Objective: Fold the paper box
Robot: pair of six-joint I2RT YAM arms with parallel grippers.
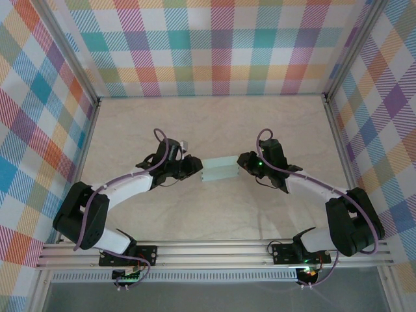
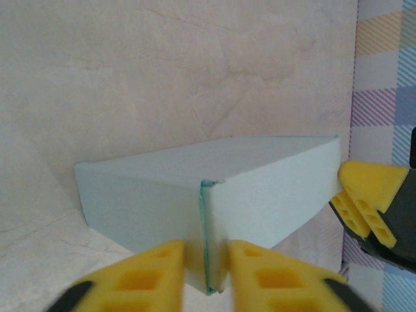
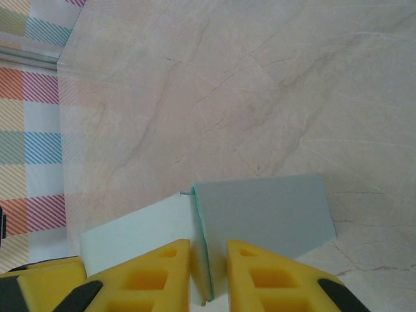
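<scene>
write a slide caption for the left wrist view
The left claw pinches the near corner of the pale blue paper box, the right claw at its far end.

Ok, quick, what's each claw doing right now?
Left claw: closed, pinching one end of the paper box.
Right claw: closed, pinching the box's other end.

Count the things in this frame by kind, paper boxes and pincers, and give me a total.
Paper box: 1
Pincers: 2, the left pincer and the right pincer, each pinching one end of the box
Total: 3
</scene>
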